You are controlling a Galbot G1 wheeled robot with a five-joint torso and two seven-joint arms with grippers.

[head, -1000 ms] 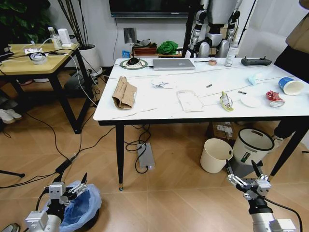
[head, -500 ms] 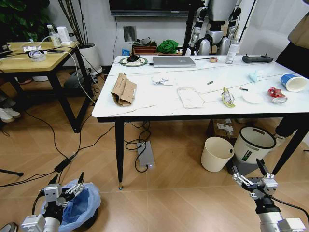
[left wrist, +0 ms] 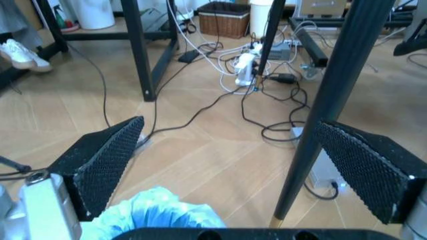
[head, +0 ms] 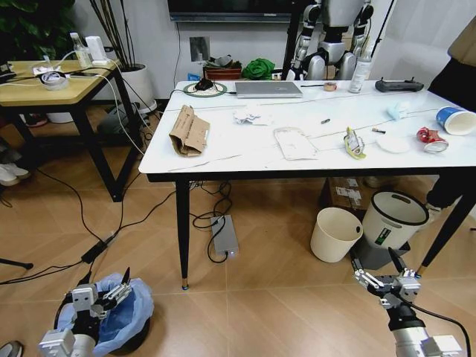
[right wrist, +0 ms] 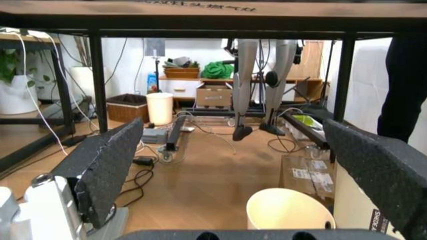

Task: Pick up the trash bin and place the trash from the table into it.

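A wood floor [head: 260, 297] ran under the table [head: 223, 160], whose top carried the trash [head: 189, 131] spread from its left edge to its right corner. The bin [head: 123, 316] sat on the floor off the table's front-left leg, the left gripper [head: 103, 296] spread just above its bag. The right gripper [head: 385, 277] hung spread by the right leg.

Head: I look forward and down on the table [head: 245, 160] and floor | Left wrist: low, near the floor, facing a table leg [left wrist: 327, 107] | Right wrist: low, facing under the table; shares the cream bin [right wrist: 288, 209] with head.
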